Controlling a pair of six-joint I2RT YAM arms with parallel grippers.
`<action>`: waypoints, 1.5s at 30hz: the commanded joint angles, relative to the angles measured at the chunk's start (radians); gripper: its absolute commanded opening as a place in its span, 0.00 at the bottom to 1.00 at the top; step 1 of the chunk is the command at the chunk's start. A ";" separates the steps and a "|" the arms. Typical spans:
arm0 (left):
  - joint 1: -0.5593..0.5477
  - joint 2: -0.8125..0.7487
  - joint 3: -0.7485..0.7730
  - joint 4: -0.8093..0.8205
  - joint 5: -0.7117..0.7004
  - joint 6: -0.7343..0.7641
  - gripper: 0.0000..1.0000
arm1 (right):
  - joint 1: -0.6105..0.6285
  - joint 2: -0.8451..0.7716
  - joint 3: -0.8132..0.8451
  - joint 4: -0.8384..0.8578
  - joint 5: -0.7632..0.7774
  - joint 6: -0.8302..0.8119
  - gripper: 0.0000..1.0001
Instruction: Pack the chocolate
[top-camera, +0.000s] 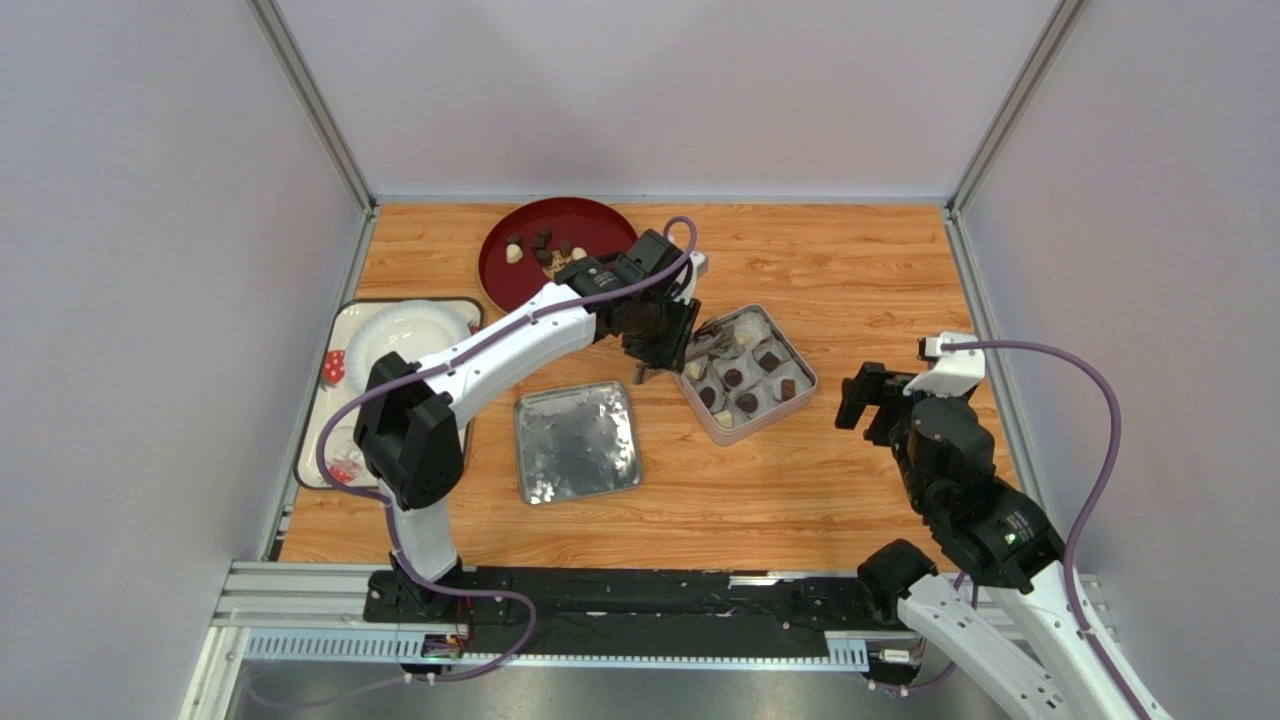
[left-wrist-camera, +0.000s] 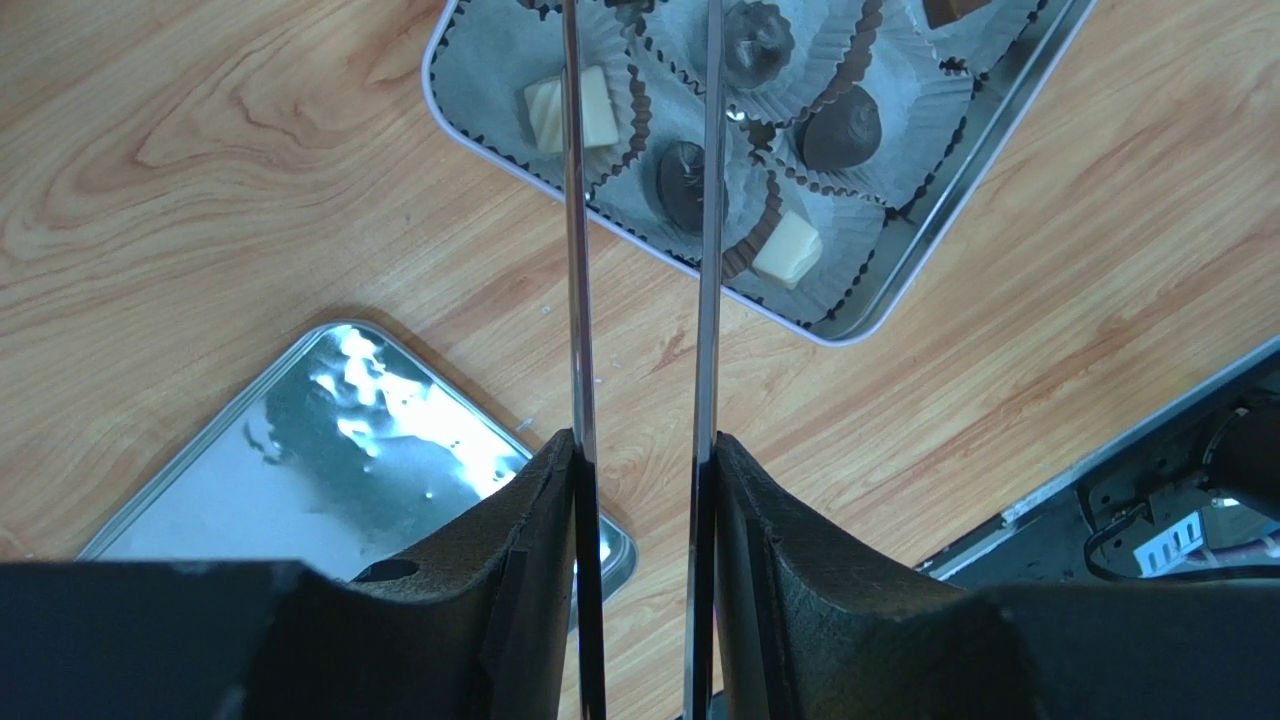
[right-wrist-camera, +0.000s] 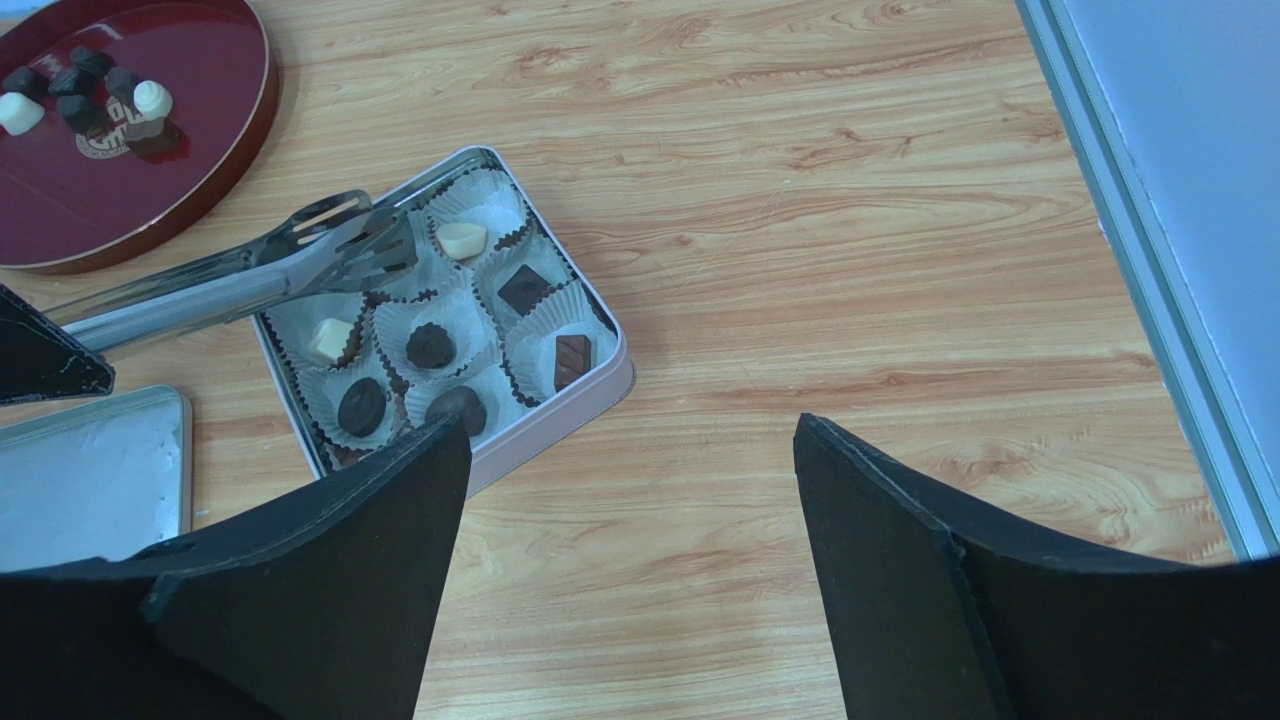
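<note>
My left gripper (left-wrist-camera: 643, 458) clamps the metal tongs (right-wrist-camera: 226, 273), their tips over the tin (right-wrist-camera: 571, 428) of chocolate (right-wrist-camera: 431, 345), while my right gripper (right-wrist-camera: 628, 450) gapes wide, empty.

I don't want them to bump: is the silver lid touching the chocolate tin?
Apart. The left wrist view shows wooden table between the lid and the tin.

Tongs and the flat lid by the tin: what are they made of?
Tongs: polished metal, likely steel; bright mirror streaks along thin blades. Lid: thin sheet metal, glossy; it throws wavy, blotchy reflections, so probably slightly dimpled tinplate.
</note>
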 joint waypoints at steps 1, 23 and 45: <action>-0.011 -0.005 0.048 0.030 0.018 0.002 0.43 | 0.001 -0.008 0.005 0.039 0.009 -0.011 0.83; -0.011 -0.002 0.047 0.022 0.001 0.007 0.47 | 0.001 -0.007 0.005 0.036 0.006 -0.012 0.83; 0.030 -0.115 0.053 0.058 -0.126 0.066 0.36 | 0.001 -0.002 0.005 0.037 0.000 -0.012 0.83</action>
